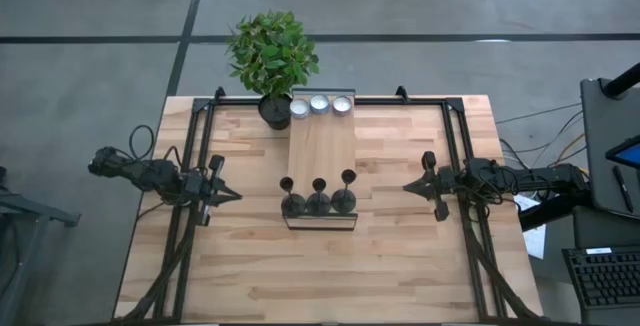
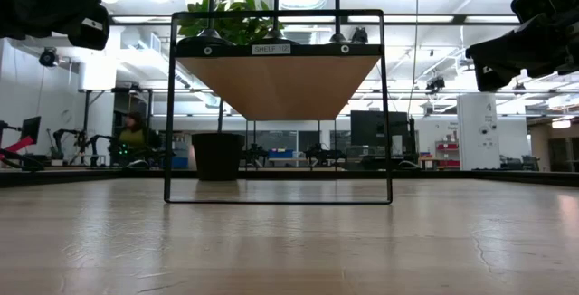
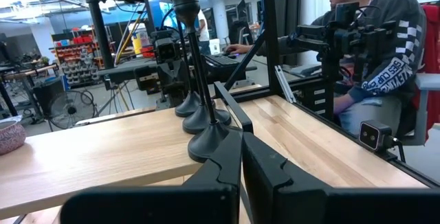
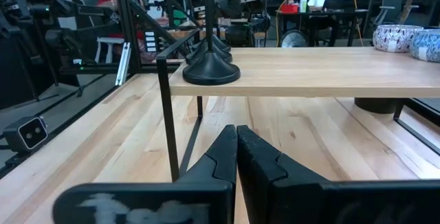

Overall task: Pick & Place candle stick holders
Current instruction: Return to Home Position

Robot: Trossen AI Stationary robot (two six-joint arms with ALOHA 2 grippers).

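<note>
At the middle of the light wooden table (image 1: 400, 266) stands a raised shelf (image 1: 322, 151) with a pale wood top on a thin black metal frame. On the shelf end farthest from the plant, three small black candle stick holders (image 1: 318, 203) with domed bases, thin stems and cup tops stand upright in a close row; at the opposite end three candles in round patterned bowls stand in a row, just beside the dark pot (image 1: 275, 112) of a leafy green plant (image 1: 272, 51). The left gripper (image 1: 232, 195) hangs left of the shelf, apart from it, fingers pressed together on nothing; the right gripper (image 1: 410, 187) mirrors it on the right side, likewise clenched and empty; both point inward toward the holders.
</note>
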